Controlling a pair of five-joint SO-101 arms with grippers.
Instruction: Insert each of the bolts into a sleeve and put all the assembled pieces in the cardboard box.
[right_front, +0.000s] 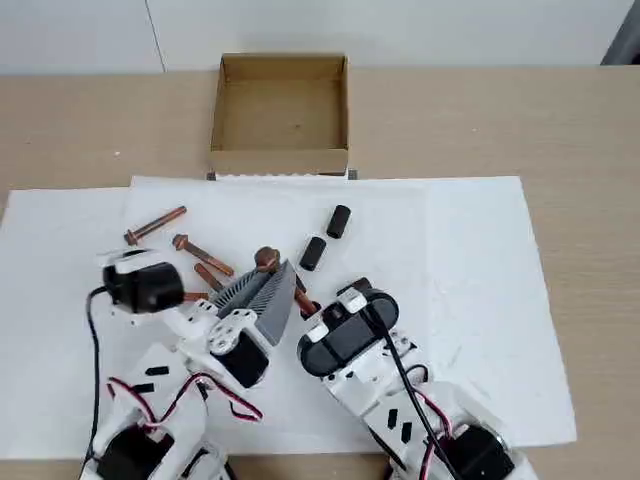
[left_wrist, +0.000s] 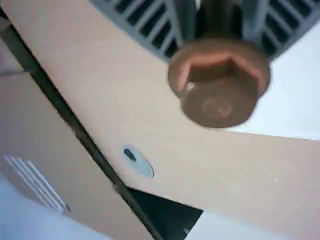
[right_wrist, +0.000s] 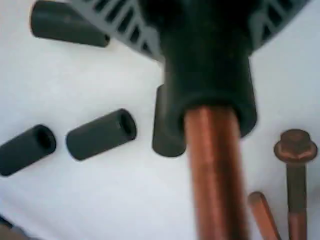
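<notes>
High view: cardboard box (right_front: 280, 160) at 12 o'clock of the white sheet (right_front: 470, 250). The left gripper (right_front: 268, 292) is mid-sheet, with three loose bolts (right_front: 155, 225) at its 10 o'clock and two loose sleeves (right_front: 313, 253) at its 1 o'clock.
Left wrist view: jaws clamped on a bolt (left_wrist: 217, 82), just behind its hex head.
Right wrist view: right gripper (right_wrist: 200, 25) jaws clamped on a sleeve (right_wrist: 207, 85), with a copper shank seated in its bore.
</notes>
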